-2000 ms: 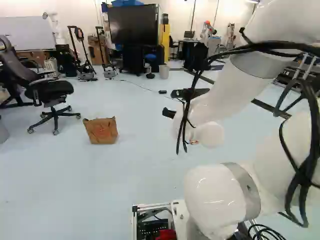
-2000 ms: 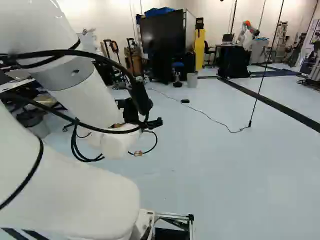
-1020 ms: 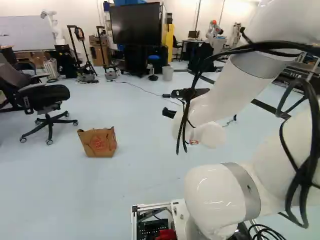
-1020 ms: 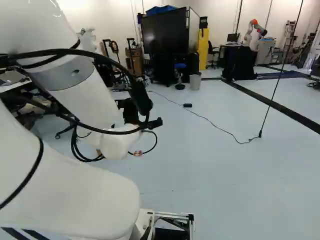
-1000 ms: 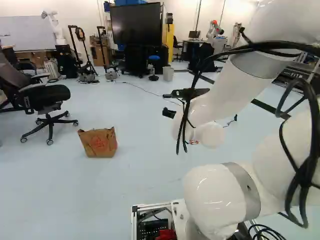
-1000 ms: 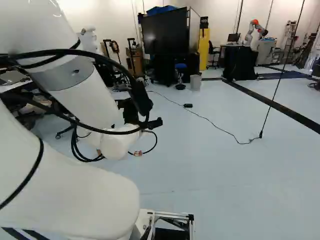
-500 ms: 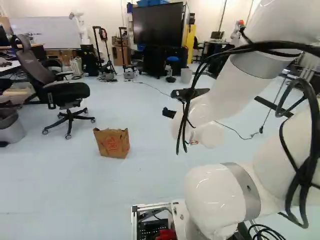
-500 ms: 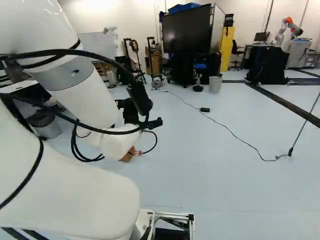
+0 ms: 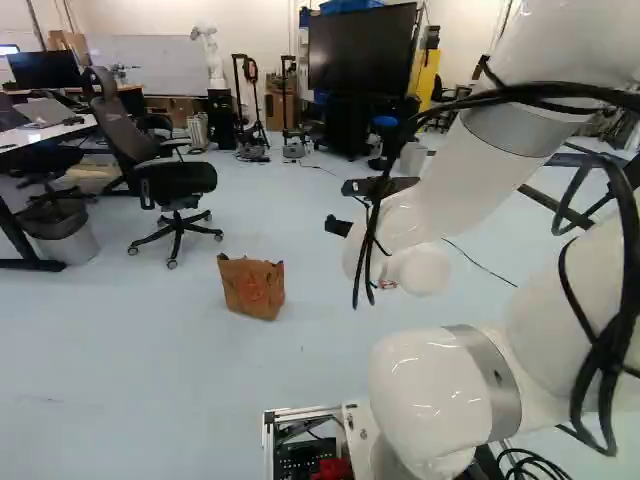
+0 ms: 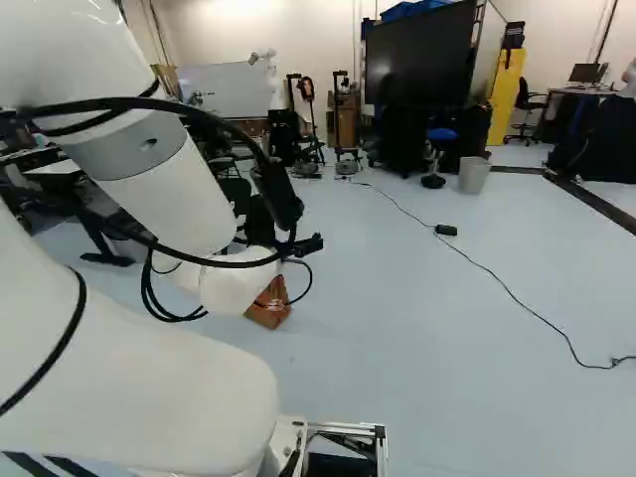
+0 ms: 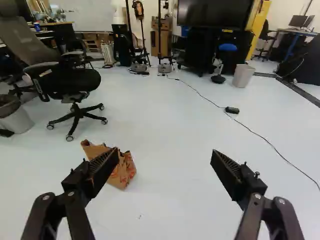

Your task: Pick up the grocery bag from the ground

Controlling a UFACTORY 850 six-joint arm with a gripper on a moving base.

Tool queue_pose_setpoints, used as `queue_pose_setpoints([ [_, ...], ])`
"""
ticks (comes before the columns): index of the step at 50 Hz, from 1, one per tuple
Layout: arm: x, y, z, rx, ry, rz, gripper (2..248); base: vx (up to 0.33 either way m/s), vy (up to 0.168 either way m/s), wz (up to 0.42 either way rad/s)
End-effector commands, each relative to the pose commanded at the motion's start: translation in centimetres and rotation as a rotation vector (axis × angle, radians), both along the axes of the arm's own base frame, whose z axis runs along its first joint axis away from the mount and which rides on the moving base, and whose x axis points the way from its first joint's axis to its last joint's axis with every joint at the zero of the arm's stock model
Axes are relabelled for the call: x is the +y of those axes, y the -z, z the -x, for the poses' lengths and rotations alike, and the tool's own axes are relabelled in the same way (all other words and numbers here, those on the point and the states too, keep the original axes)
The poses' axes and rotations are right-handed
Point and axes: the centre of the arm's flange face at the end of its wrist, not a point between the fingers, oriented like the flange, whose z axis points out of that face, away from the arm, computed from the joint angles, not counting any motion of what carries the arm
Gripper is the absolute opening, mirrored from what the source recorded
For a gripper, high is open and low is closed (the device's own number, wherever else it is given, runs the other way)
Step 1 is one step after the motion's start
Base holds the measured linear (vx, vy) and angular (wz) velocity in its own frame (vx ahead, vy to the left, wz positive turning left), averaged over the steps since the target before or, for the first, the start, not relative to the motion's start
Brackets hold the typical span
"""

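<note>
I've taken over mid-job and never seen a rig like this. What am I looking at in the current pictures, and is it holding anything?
The machine is one white robot arm on a moving base. Its black gripper works like a two-fingered hand.

Two pictures look ahead from the base, behind the arm: one camera sits to its left, the other to its right. The third comes from the wrist, looking out along the gripper, so its two fingers show large and close.

On the pale floor stands a brown paper bag, the thing to pick up. The right base view shows only part of it, behind the arm. Beyond it is a black office chair.

Nothing is held: the fingers stand wide apart, and the bag is beyond one of them, partly hidden by it.
</note>
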Motion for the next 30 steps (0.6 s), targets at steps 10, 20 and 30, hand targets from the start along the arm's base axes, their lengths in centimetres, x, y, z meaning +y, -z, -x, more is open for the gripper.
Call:
queue_pose_setpoints([
  [10, 0.0, 0.0, 0.0, 0.0, 0.0, 0.0, 247, 0.179, 0.068, 0.305],
  [20, 0.0, 0.0, 0.0, 0.0, 0.0, 0.0, 247, 0.182, 0.071, 0.32],
  [30, 0.0, 0.0, 0.0, 0.0, 0.0, 0.0, 247, 0.178, 0.068, 0.312],
])
